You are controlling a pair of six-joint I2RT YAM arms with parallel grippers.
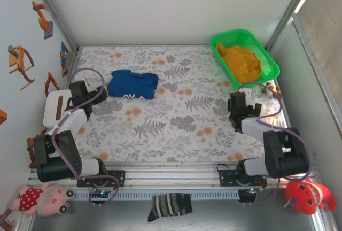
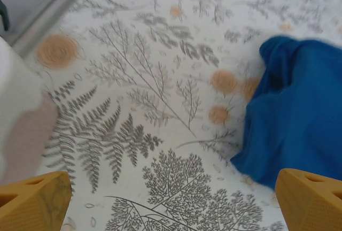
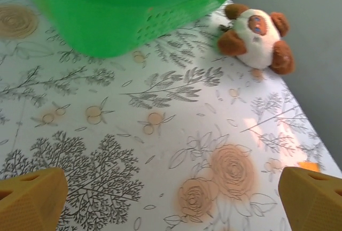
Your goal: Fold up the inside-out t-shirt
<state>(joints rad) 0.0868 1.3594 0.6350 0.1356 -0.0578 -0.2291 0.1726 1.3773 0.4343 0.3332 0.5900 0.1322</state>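
Top external view: two arms sit at the near corners of the floral-print table (image 1: 176,121), one toward each side edge.
Shirt position: the inside-out t-shirt (image 1: 132,85) lies on the far-left part of the table as a compact, roughly rectangular royal-blue bundle. Small white lettering shows along its near edge.
Shirt contact: neither claw holds it, and it rests on the table alone.
Left gripper: the left gripper (image 1: 81,85) stands just to the left of the shirt with its jaws spread wide and nothing between them.
Left wrist view: the two yellow fingertips (image 2: 33,201) sit at the bottom corners with bare printed tabletop between them. The blue cloth fills the right side, close by the right-hand tip, and whether they touch cannot be told.
Right gripper: the right gripper (image 1: 237,100) is near the right edge of the table, well apart from the shirt. Its jaws are spread wide and empty.
Right wrist view: the yellow tips frame bare tabletop, and the green basket (image 3: 107,25) stands ahead.
Basket contents: a mustard-yellow garment (image 1: 241,60) is heaped inside the basket at the far-right corner.
Beside the basket: a small brown-and-white plush toy (image 3: 257,32) lies on the table at its right edge.
Front rail: a striped sock (image 1: 170,207) hangs there, between a pink plush (image 1: 45,199) and a red plush (image 1: 308,194).
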